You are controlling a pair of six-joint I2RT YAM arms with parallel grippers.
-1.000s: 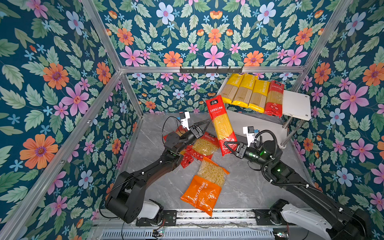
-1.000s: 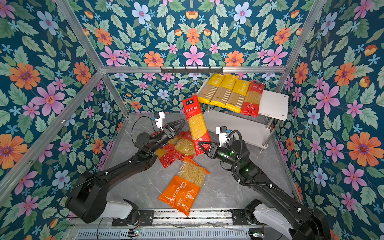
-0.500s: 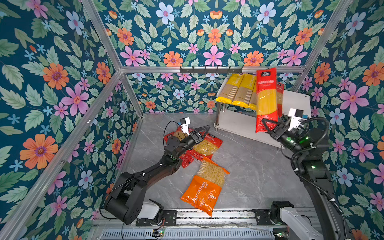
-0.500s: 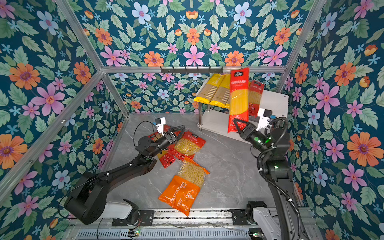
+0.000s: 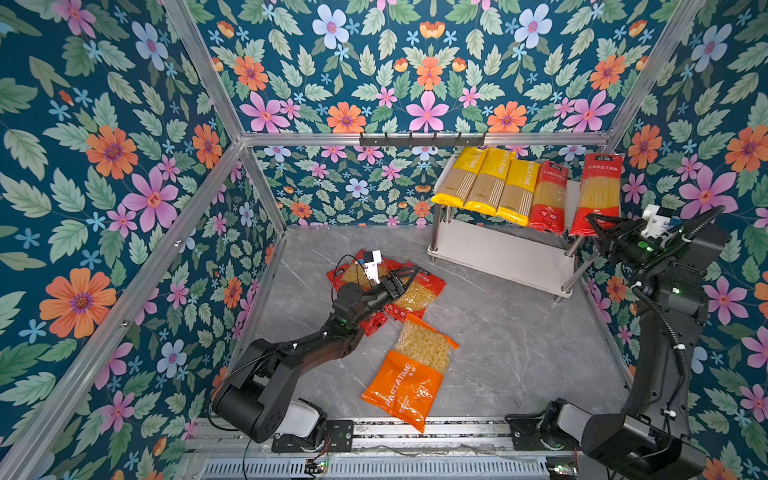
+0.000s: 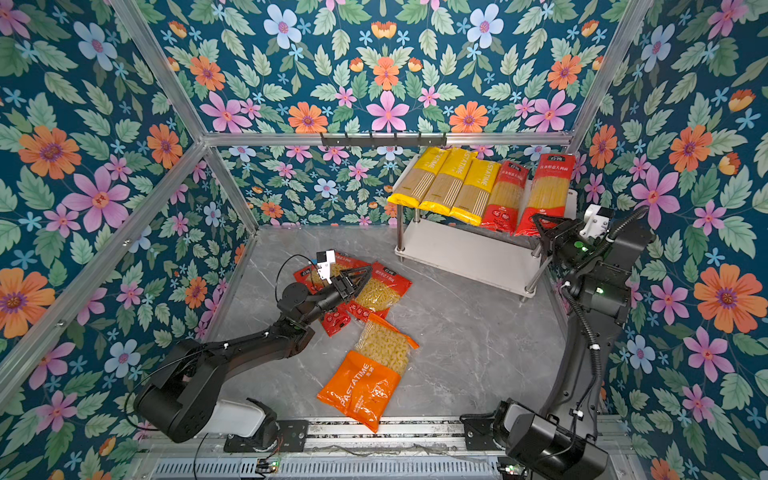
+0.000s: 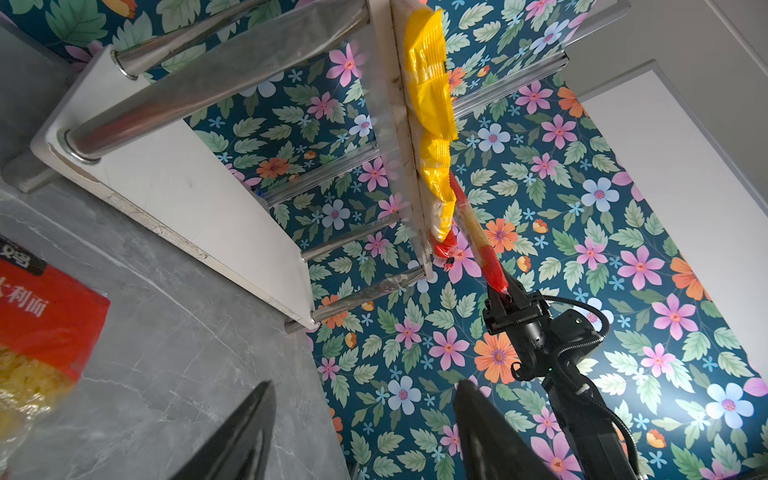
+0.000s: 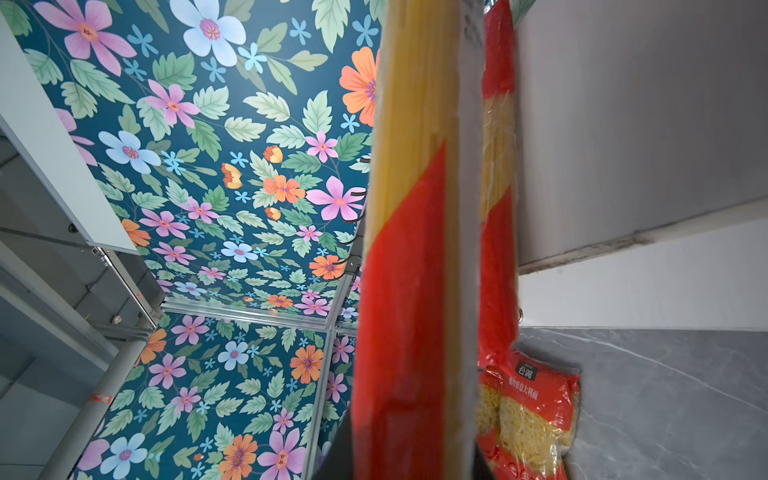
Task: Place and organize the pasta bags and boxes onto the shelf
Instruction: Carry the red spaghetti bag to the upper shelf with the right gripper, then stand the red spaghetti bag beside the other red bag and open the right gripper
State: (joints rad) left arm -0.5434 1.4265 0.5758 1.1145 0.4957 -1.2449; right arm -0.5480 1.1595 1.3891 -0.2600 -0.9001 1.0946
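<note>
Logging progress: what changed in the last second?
The right gripper carried the red spaghetti from mid-floor up to the shelf's right end, beside the other red pack, still gripping it. The left gripper shifted slightly, staying open over the macaroni. Yellow packs and orange bag unmoved.

Your left arm [image 5: 299, 347] and right arm [image 5: 688, 299] are matte black, with black cables [image 5: 665, 328], green lights [image 5: 643, 245] and white wrist cameras [image 5: 371, 262]. The left tool [image 5: 411, 274] and right tool [image 5: 593, 224] are black and triangular.
</note>
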